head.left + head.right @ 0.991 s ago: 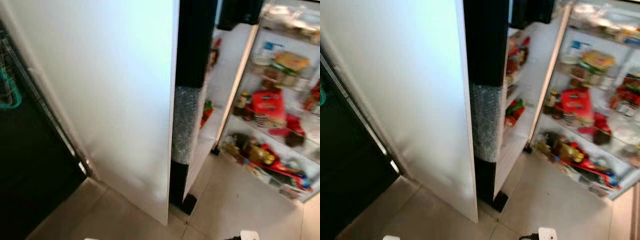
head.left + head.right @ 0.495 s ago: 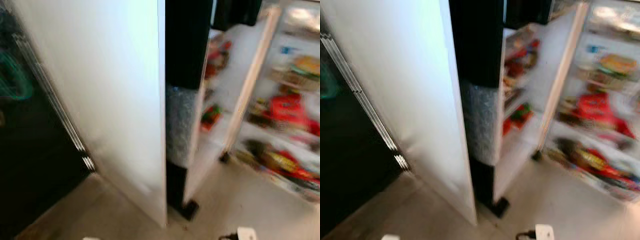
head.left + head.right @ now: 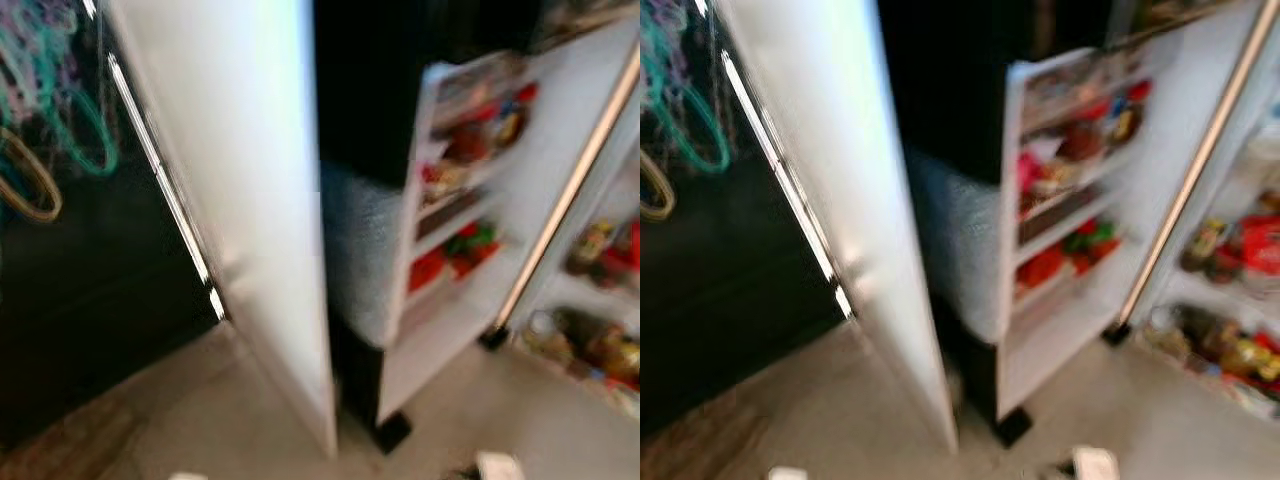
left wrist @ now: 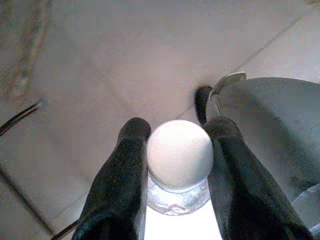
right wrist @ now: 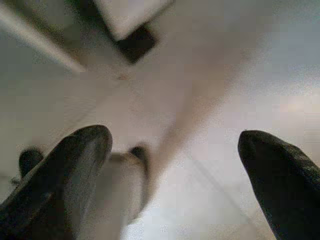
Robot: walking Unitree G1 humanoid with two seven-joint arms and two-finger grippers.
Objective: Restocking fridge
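L pincer gripping bottle, fridge door seemingly open

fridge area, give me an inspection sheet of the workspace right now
surface: pale tiled floor, blurred in the head views.
job's things: clear bottle with a white cap held between the left gripper's fingers; fridge open, door shelves stocked with red and green packs, inner shelves holding jars and packets.
clutter: teal loops hanging against the dark panel on the left.
grippers: left gripper shut on the bottle, over the floor; right gripper open, holding nothing, pointing at the floor.
cables: a dark cable on the floor.
surroundings: white panel beside the black fridge door edge.
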